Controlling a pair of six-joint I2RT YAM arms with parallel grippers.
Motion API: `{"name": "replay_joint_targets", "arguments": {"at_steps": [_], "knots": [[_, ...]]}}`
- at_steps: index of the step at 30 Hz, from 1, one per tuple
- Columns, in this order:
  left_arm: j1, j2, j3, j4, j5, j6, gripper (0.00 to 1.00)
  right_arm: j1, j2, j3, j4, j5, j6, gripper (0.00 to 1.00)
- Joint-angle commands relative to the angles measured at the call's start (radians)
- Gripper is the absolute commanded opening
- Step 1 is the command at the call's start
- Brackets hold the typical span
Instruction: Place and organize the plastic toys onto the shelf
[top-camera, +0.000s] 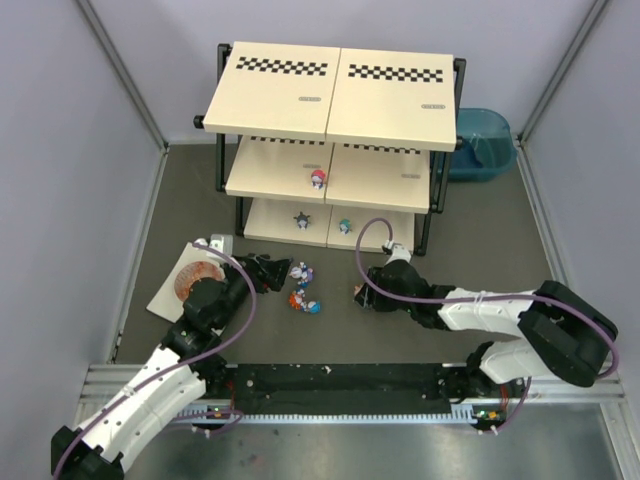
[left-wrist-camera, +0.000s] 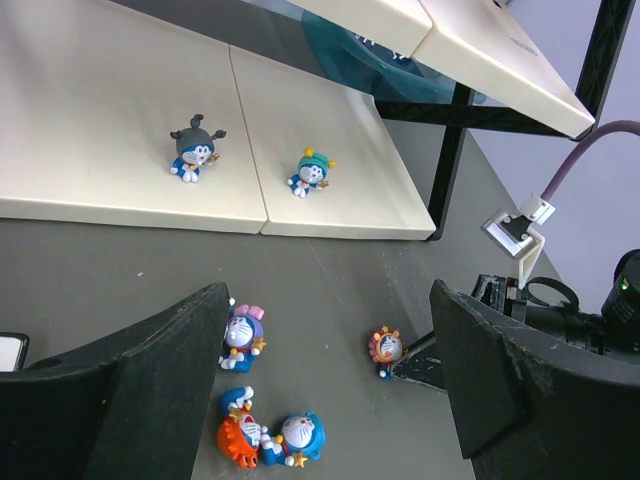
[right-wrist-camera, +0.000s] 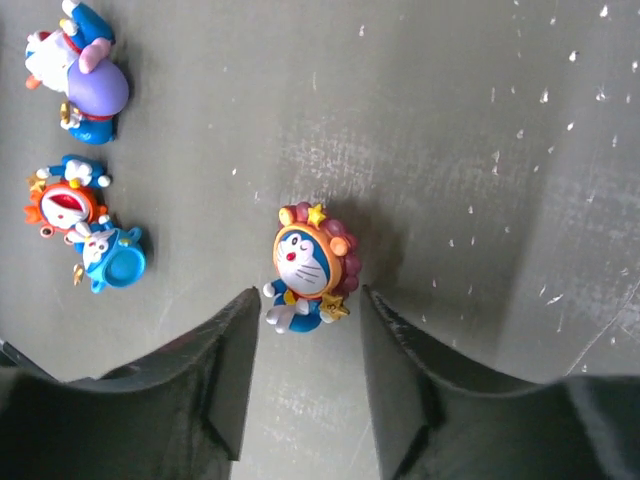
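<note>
Eight toys (top-camera: 317, 179): three on shelf (top-camera: 280, 100), five on table (top-camera: 480, 230).
Left gripper (left-wrist-camera: 328, 330) wide, near four clustered toys; right gripper (right-wrist-camera: 306, 295) narrow, straddling lion toy (right-wrist-camera: 300, 262), not yet gripping.

Illumination is bright, diffuse and overhead in all three views. The cream top boards of the shelf (top-camera: 290, 100) approach overexposure, and the dark desk (top-camera: 480, 240) shows only faint, soft-edged shadows. Wrist views are sharp at mid-distance. The near fingers (right-wrist-camera: 200, 400) render as dark, slightly soft masses.
</note>
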Motion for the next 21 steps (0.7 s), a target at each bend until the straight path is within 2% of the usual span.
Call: {"name": "replay_joint_targets", "arguments": {"at_steps": [1,6,10,16,18,21], "knots": [[-0.003,-0.007,-0.018,0.020,0.014,-0.011,0.87,-0.009,0.027,0.034,0.019,0.007,0.010,0.40],[-0.003,-0.004,-0.020,0.021,0.024,-0.020,0.87,-0.010,0.006,0.012,0.027,0.008,0.000,0.18],[-0.003,0.004,-0.011,0.026,0.048,-0.040,0.87,-0.007,-0.057,-0.006,0.035,-0.002,-0.081,0.00],[-0.003,0.063,0.027,0.021,0.139,-0.114,0.83,0.002,-0.215,-0.049,0.065,-0.038,-0.213,0.00],[-0.006,0.091,0.047,0.006,0.175,-0.141,0.81,0.045,-0.272,-0.054,0.053,-0.009,-0.246,0.00],[-0.018,0.126,0.077,-0.003,0.218,-0.212,0.82,0.123,-0.376,-0.039,0.009,0.131,-0.317,0.00]]}}
